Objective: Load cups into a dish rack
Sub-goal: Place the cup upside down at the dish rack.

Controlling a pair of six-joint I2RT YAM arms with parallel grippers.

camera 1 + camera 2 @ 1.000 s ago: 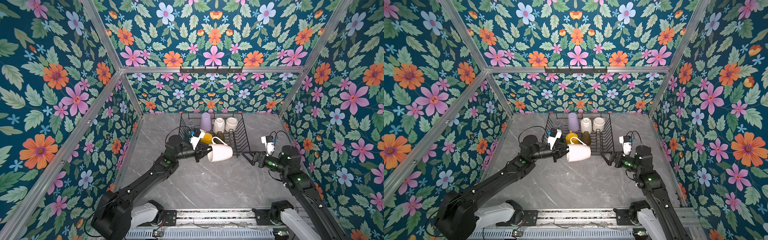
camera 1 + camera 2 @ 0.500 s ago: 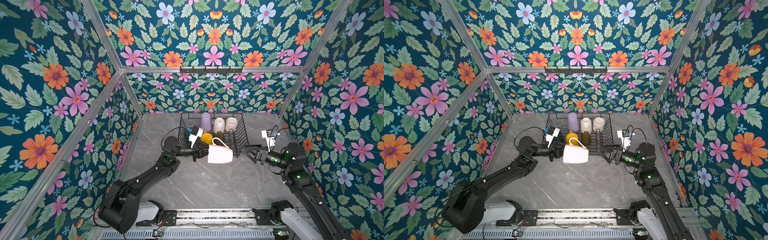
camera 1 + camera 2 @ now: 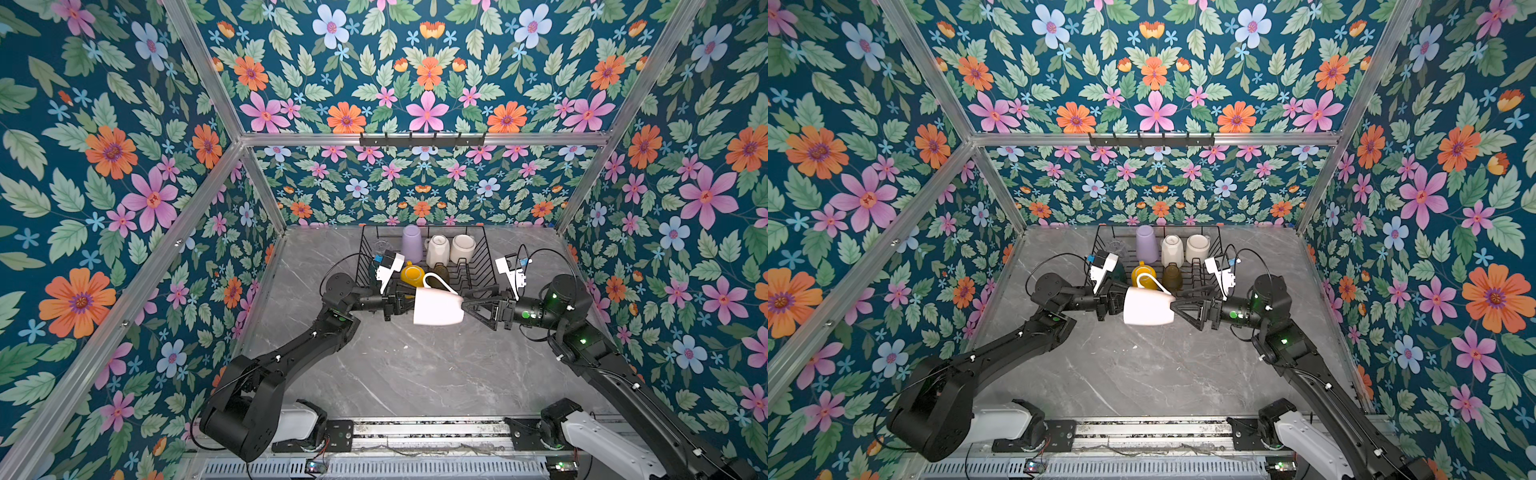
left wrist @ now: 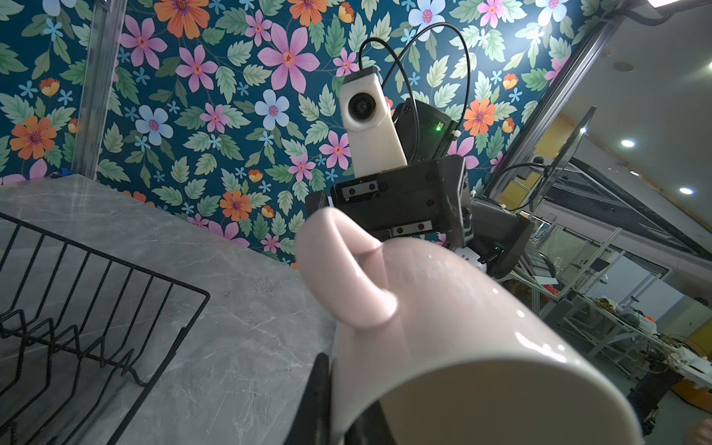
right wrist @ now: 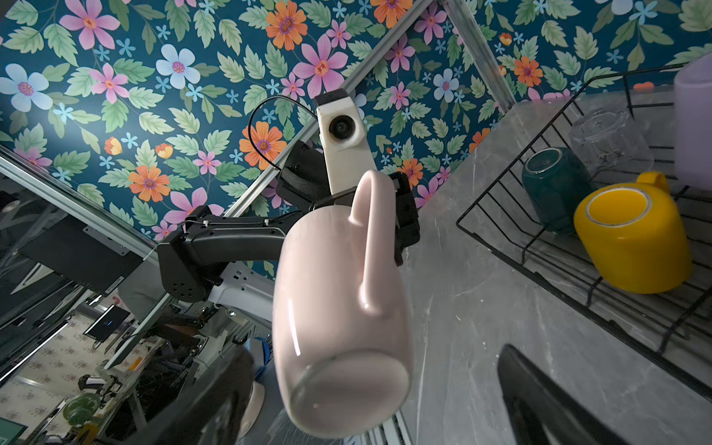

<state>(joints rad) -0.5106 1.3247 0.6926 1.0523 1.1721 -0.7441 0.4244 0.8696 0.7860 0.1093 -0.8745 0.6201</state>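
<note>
The pale pink mug [image 3: 438,308] hangs in the air over the grey table [image 3: 395,365], just in front of the dish rack [image 3: 487,266]. It lies on its side, with its long axis level and running between the two arms. The mouth faces the left gripper [image 3: 405,305], the base faces the right gripper [image 3: 473,309], and the handle is on top. The left gripper is clamped on the mug's wall at the rim. The right gripper's fingers [image 5: 539,400] are spread wide on either side of the base, not closed on it. Seven cups sit in the rack: one lilac tumbler [image 3: 411,243], two white mugs [image 3: 438,249], one yellow mug [image 3: 412,274], one olive-brown glass [image 3: 441,275], one dark green mug [image 5: 554,188] and one clear glass [image 5: 608,142]. With the one held, that makes eight.
</note>
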